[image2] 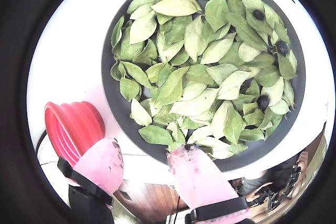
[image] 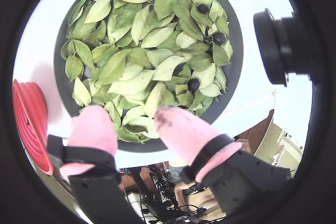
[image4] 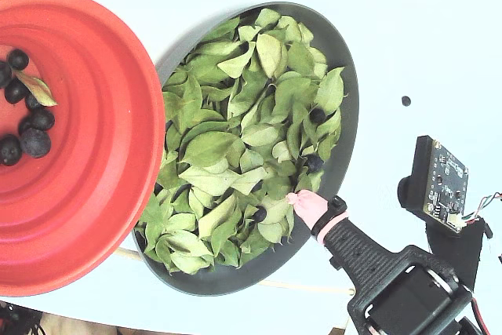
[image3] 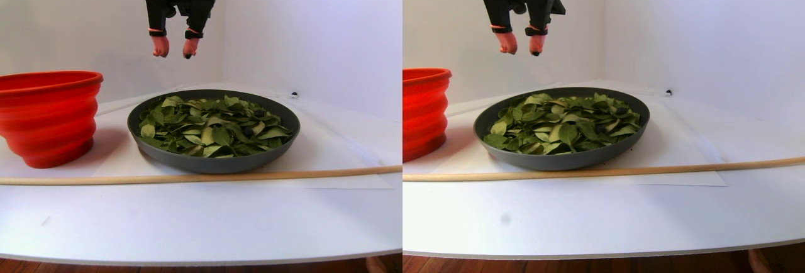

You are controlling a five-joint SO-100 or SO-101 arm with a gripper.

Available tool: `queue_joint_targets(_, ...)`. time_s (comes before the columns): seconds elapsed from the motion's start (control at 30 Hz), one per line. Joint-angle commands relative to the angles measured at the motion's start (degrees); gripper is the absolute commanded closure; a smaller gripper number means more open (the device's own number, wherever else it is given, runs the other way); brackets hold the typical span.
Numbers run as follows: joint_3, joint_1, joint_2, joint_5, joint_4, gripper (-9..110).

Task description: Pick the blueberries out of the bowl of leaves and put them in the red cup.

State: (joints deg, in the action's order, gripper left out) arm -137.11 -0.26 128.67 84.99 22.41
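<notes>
While three blueberries lie among the leaves, the gripper hangs high above the bowl, pink fingers apart and empty.
It looks like a search step: nearest berry just ahead of the fingertips, so descend there; the red cup, off beside the bowl, already holds several.

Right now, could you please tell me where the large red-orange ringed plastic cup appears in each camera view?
A wrist view: the large red-orange ringed plastic cup is a sliver at the left edge.
Another wrist view: lower left, beside a pink fingertip.
Stereo pair view: far left in both halves, cropped in the right half.
Fixed view: fills the left side, blueberries inside.
Shared landmark: the dark grey bowl of green leaves beside it.
</notes>
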Motion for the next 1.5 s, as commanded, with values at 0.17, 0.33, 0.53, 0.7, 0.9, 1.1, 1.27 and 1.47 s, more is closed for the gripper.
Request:
queue_joint_targets(0.17,3.43,4.66,1.14,2.9,-1.41,86)
queue_joint_targets(0.33,2.37,7.12,0.26,4.75,-2.81,86)
queue_joint_targets(0.53,2.29,9.76,-1.85,6.24,-4.48,86)
queue_joint_targets(0.7,1.76,11.87,-2.99,7.29,-5.71,86)
queue_joint_targets(0.9,0.79,14.5,-4.83,8.88,-7.56,86)
queue_joint_targets(1.1,0.18,16.17,-5.63,10.02,-8.09,86)
queue_joint_targets(1.27,-0.53,17.31,-6.06,10.63,-8.09,86)
queue_joint_targets(1.47,-2.72,18.46,-6.33,11.6,-8.96,86)
